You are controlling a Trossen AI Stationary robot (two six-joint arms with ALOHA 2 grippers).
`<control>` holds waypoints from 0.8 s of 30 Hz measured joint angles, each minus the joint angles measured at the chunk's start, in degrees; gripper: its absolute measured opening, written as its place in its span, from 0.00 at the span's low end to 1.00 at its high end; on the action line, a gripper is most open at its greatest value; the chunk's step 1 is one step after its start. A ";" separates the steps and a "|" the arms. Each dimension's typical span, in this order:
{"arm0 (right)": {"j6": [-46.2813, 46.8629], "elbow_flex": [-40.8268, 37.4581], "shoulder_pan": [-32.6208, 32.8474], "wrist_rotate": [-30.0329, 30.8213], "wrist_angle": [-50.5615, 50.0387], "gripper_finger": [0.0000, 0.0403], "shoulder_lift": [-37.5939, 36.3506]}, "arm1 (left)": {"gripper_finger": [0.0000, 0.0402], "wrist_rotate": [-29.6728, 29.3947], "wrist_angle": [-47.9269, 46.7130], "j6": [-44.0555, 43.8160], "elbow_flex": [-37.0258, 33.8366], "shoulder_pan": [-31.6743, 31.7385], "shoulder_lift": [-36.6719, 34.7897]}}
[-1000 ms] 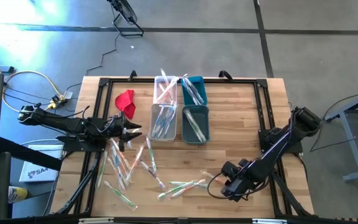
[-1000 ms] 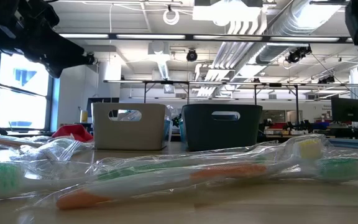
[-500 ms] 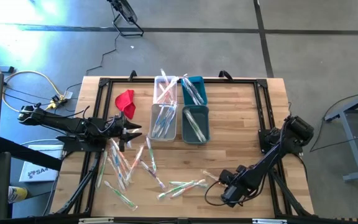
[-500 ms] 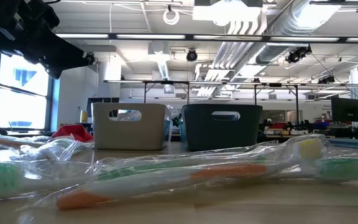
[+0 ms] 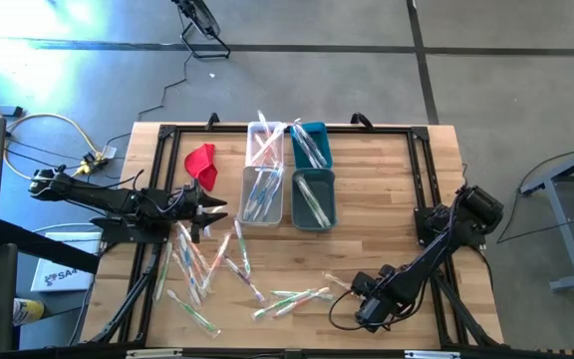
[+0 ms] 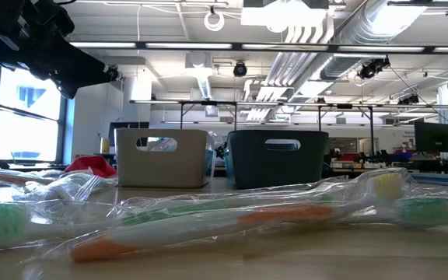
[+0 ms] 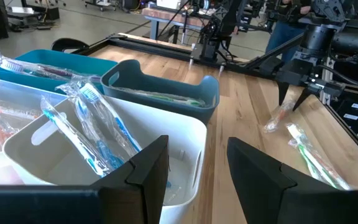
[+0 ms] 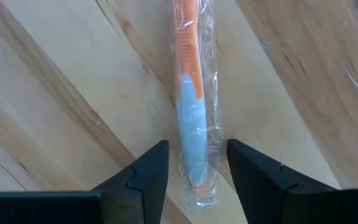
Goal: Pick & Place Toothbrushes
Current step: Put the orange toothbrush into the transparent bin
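Wrapped toothbrushes [image 5: 207, 264] lie scattered on the table's near left, with a few more [image 5: 292, 299] near the front middle. One with an orange and white handle [image 8: 191, 124] lies flat on the wood. My right gripper [image 8: 197, 168] points down over it, open, one finger on each side of its white end; I cannot tell whether the wrapper touches them. The left wrist view shows that gripper [image 7: 294, 93] standing over the same brush [image 7: 278, 118]. My left gripper [image 7: 197, 168] is open and nearly level at the table's left [image 5: 217, 211], beside the white bin [image 7: 104, 162], with nothing between its fingers.
Four small bins stand at the table's far middle: a white one [image 5: 262, 194], a teal one [image 5: 314, 197], a clear one [image 5: 265, 145] and another teal one [image 5: 310, 145], each with brushes inside. A red cloth [image 5: 202, 163] lies at the far left. Bare wood [image 5: 397, 199] lies right of the bins.
My right gripper has sunk toward the table, coming down over the orange and white toothbrush, and has then stood still. Its fingers have kept the same gap. The toothbrush has not moved.
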 joint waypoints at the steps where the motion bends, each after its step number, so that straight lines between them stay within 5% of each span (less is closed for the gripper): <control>1: 0.00 0.00 0.00 -0.02 0.00 0.40 0.01 | 0.40 -0.01 0.00 0.00 0.01 0.01 0.00; 16: 0.00 -0.09 0.00 -0.18 -0.07 0.39 0.07 | 0.40 -0.04 0.00 0.00 0.02 0.02 0.00; 24: 0.00 -0.13 -0.02 -0.58 -0.58 0.27 0.09 | 0.40 -0.05 0.00 -0.42 0.02 0.02 0.01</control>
